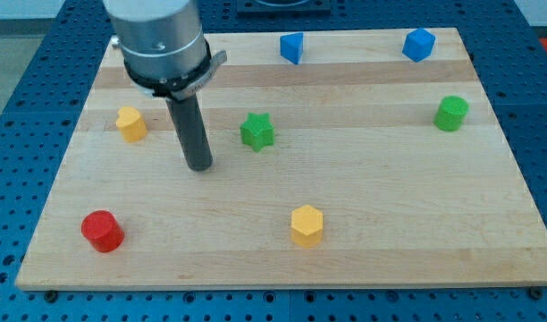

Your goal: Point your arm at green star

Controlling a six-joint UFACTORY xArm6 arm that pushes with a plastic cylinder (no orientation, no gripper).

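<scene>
The green star (256, 131) lies on the wooden board (381, 179) a little left of the middle. My tip (199, 165) rests on the board to the star's left and slightly below it, about a block's width away, not touching it. The arm's body hangs over the board's top left and hides what lies under it.
A yellow block (130, 123) sits left of the rod. A red cylinder (102, 231) is at the bottom left, a yellow hexagonal block (307, 224) at bottom centre. A blue block (292, 47) and another blue block (418, 44) lie along the top, a green cylinder (450, 114) at the right.
</scene>
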